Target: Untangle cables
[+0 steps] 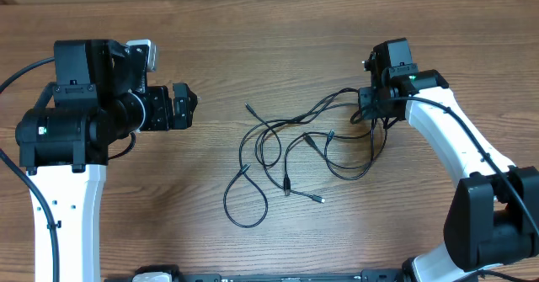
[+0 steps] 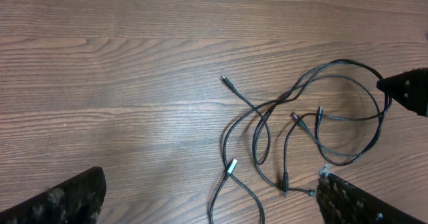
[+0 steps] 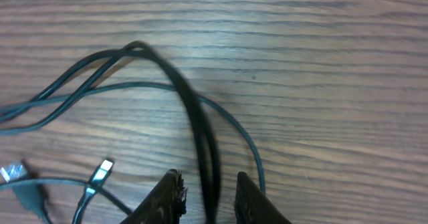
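The cables are several thin black cords lying in tangled loops on the wooden table's middle. My right gripper is at the tangle's right end. In the right wrist view two raised cable strands run between the fingers of that gripper. The jaws stand narrowly open, with a small gap on each side of the strands. My left gripper hangs wide open left of the tangle, holding nothing. The left wrist view shows the cables ahead of the left gripper, with a silvery plug between its fingers' line.
Small plug ends stick out of the tangle at its upper left and lower middle. A long loop reaches toward the front edge. The arms' own thicker wires hang at the sides.
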Robot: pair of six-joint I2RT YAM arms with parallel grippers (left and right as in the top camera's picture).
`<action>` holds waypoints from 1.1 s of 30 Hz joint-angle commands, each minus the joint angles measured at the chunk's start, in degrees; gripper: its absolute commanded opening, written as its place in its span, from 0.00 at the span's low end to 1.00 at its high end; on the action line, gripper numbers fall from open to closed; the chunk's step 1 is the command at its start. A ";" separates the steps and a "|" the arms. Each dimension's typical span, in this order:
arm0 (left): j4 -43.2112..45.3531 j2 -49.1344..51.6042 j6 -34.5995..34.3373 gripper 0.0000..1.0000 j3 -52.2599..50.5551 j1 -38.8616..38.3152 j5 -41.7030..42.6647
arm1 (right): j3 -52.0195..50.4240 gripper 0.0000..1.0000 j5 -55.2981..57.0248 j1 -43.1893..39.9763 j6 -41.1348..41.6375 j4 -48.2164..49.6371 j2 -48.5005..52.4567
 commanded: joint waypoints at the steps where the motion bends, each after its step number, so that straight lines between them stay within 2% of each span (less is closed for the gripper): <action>1: 0.02 -0.09 -0.79 1.00 0.74 -0.20 -0.55 | -0.24 0.24 -3.19 0.00 -4.17 0.17 0.55; 12: 0.02 -0.09 -0.79 1.00 0.74 -0.20 -0.55 | -0.24 0.24 -3.30 -0.02 -5.73 -0.17 1.57; 14: 0.02 -0.09 -0.79 1.00 0.74 -0.20 -0.55 | -0.24 0.18 -3.19 -0.02 -5.70 -0.13 2.40; 16: 0.02 -0.09 -0.79 1.00 0.74 -0.20 -0.55 | -0.24 0.08 -3.13 -0.02 -5.68 -0.09 3.08; 18: 0.02 -0.09 -0.79 1.00 0.74 -0.20 -0.55 | -0.24 0.04 -3.13 -0.02 -5.66 -0.13 3.06; 26: 0.02 -0.09 -0.79 1.00 0.74 -0.20 -0.55 | -0.13 0.04 -3.21 0.00 -5.57 -0.52 3.04; 27: 0.02 -0.09 -0.79 1.00 0.74 -0.20 -0.55 | -0.13 0.05 -3.26 0.00 -5.40 -0.50 2.95; 29: 0.02 -0.09 -0.79 1.00 0.74 -0.20 -0.55 | -0.11 0.16 -3.21 0.00 -5.40 -0.42 2.71; 32: 0.02 -0.09 -0.79 1.00 0.74 -0.20 -0.55 | 0.55 0.26 -3.13 -0.02 -5.42 -0.44 2.49; 33: 0.02 -0.09 -0.79 1.00 0.74 -0.20 -0.55 | 0.83 0.36 -3.15 -0.02 -5.42 -0.35 2.49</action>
